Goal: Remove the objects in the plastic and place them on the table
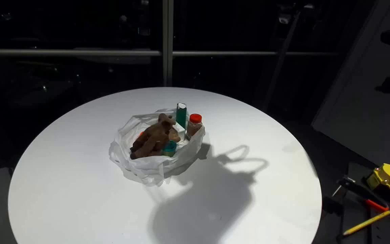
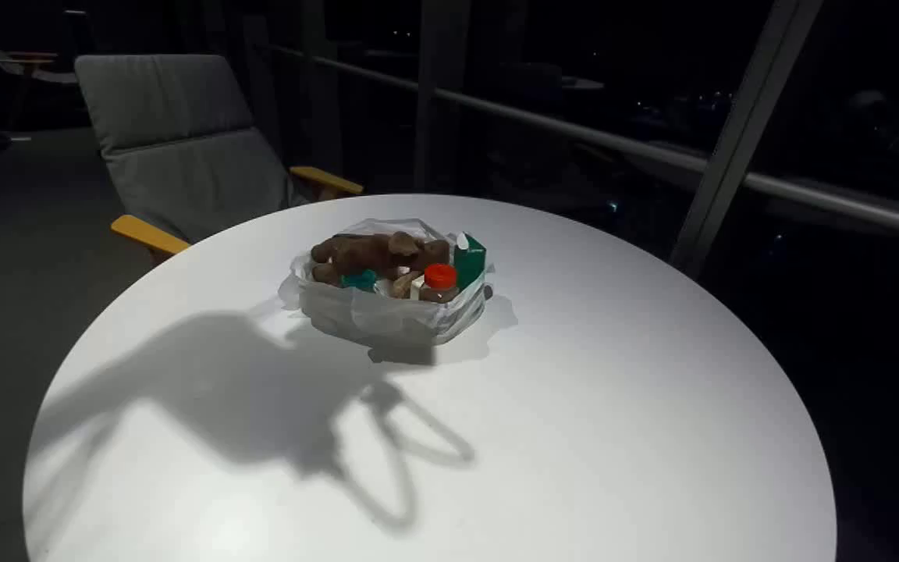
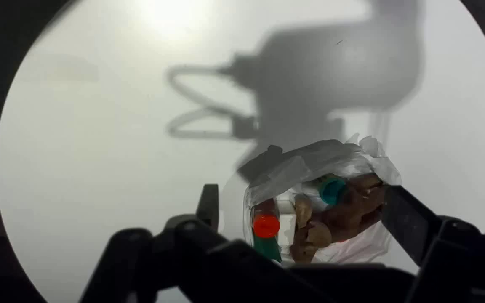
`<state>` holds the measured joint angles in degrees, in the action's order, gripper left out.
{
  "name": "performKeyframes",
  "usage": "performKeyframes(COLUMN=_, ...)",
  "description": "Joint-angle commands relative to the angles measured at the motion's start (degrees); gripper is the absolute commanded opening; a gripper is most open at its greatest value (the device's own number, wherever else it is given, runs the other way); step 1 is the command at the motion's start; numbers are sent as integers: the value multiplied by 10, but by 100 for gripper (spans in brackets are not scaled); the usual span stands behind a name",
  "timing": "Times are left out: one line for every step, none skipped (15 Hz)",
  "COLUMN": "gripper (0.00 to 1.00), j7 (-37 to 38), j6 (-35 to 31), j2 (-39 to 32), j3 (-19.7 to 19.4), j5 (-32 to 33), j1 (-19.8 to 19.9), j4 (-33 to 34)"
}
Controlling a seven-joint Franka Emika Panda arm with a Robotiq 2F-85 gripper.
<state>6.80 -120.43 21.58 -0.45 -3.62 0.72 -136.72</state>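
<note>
Wrist view has my pincer (image 3: 300, 205) gaping empty and the brown plush (image 3: 347, 214) in the plastic (image 3: 291, 172) at lower right, so I'd center over it first, then pinch only its body, no plastic.

No text, label, brand, number or sign can be read in any view. Any print on the clear, red-capped jar (image 1: 193, 128), the green, flat-sided bottle (image 1: 181, 117) or the slim yellow pencil (image 1: 367, 222) is too small or dim to make out.
</note>
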Motion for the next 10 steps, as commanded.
performKeyframes(gripper=100, j7=-1, j6=1, j2=0, j3=2, j5=-1, j1=2, j4=5)
performKeyframes(gripper=100, j7=-1, j6=1, j2=2, j3=2, j5=-1, j1=2, j4=9)
performKeyframes(gripper=100, j7=-1, j6=1, j2=3, j3=2, j5=-1, j1=2, j4=11)
performKeyframes(gripper=100, j7=-1, j6=1, j2=4, j3=2, j5=-1, j1=2, j4=12)
performKeyframes(gripper=100, j7=-1, j6=1, j2=4, j3=2, j5=-1, j1=2, j4=12)
performKeyframes(gripper=100, j7=-1, j6=1, j2=4, j3=2, j5=-1, j1=2, j4=12)
performKeyframes(gripper=100, j7=-1, j6=1, j2=4, j3=2, j5=-1, j1=2, j4=12)
performKeyframes(gripper=100, j7=-1, j6=1, j2=4, j3=2, j5=-1, j1=2, j4=12)
performKeyframes(gripper=100, j7=-1, j6=1, j2=4, j3=2, j5=-1, j1=2, j4=12)
performKeyframes(gripper=100, j7=-1, j6=1, j2=4, j3=2, j5=-1, j1=2, j4=12)
